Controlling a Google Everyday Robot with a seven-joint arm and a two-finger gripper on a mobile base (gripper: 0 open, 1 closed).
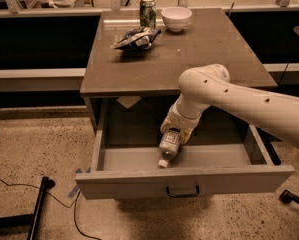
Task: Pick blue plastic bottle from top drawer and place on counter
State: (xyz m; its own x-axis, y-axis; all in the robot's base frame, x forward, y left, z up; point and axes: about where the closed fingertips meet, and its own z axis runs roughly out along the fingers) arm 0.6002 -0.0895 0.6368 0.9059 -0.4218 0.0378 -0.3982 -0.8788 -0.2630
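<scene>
Now the cream-coloured two-finger gripper (173, 134) is low inside the wide shallow grey top drawer (184, 181). It looks clenched on the bottom end of the small clear plastic bottle with white cap and pale bluish label (168, 148), which leans cap-down near the drawer's front wall. I think it grips that end because the arm comes from the right and behind. On the flat grey-brown counter (209, 49), the green drink can (147, 11), white bowl (176, 18) and crumpled snack bag (136, 37) sit toward the back.
</scene>
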